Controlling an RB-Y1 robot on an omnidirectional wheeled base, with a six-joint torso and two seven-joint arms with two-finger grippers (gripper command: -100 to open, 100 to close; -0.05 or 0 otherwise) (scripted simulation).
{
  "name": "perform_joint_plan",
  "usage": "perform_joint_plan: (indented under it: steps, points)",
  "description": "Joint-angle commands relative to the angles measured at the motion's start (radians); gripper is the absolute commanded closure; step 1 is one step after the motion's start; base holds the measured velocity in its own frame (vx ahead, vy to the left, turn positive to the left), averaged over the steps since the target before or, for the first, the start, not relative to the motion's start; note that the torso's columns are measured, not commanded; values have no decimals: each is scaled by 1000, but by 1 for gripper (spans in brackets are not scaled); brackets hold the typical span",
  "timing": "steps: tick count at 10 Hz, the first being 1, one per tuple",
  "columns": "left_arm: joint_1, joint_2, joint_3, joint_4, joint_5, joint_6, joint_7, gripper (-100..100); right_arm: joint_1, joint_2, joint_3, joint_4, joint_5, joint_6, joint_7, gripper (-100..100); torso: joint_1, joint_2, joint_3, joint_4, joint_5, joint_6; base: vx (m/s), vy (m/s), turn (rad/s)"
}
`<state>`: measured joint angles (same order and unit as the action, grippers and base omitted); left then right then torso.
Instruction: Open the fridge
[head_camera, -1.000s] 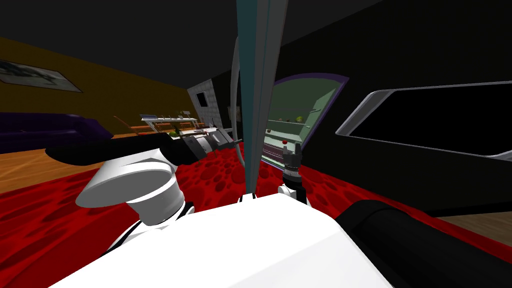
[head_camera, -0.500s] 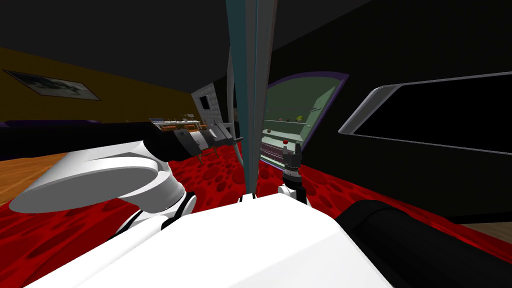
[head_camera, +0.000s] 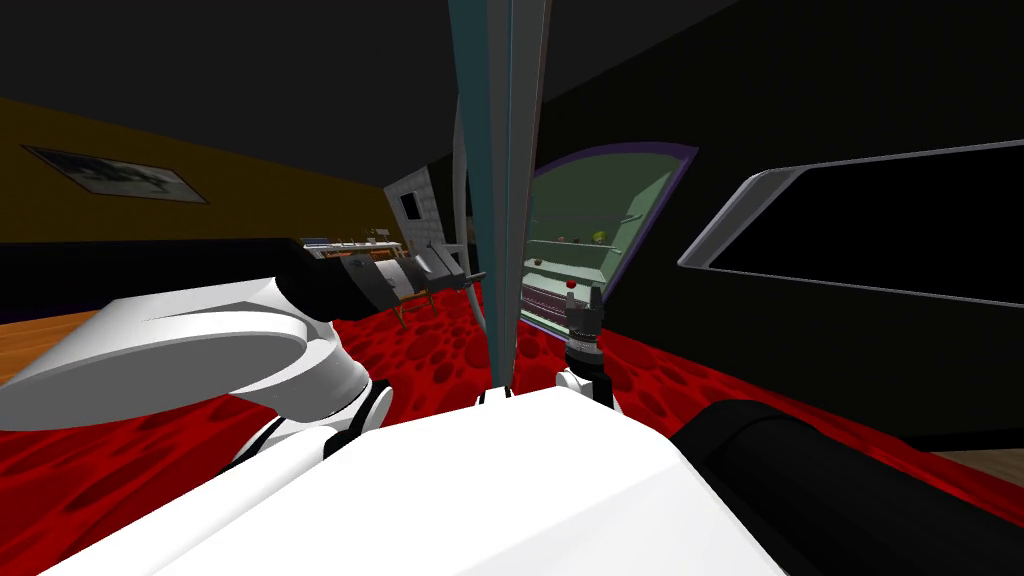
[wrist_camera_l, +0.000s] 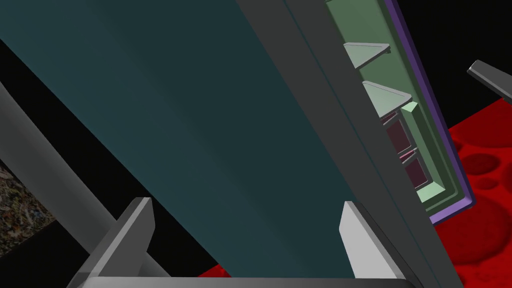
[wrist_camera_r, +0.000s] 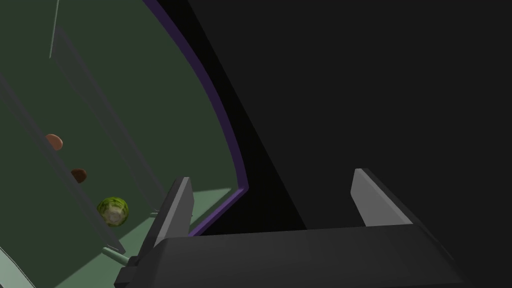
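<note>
obstacle: fridge door (head_camera: 492, 150) edge-on, dead ahead | free: fridge interior (head_camera: 590, 200) open to its right

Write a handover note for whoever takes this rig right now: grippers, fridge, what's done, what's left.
Left gripper: fingers open, teal fridge door ahead between them; its grey handle runs beside one finger, not gripped.
Right gripper: fingers open, holding nothing, aimed just right of the fridge interior.
Done: door stands open, shelves and food showing.
Left: probably swing it wider, then draw the left arm clear.
</note>
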<state>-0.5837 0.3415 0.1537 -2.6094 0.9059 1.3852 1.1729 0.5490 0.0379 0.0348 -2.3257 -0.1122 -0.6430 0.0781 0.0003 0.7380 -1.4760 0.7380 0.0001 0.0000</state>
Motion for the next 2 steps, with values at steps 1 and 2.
perform_joint_plan:
  steps: [1,2]
  points:
    - [0,0,0,0,0,0,0,0,0,0,0,0,0,0,0,0,0,0,0,0,0,0,0,0,0]
    - [0,0,0,0,0,0,0,0,0,0,0,0,0,0,0,0,0,0,0,0,0,0,0,0,0]
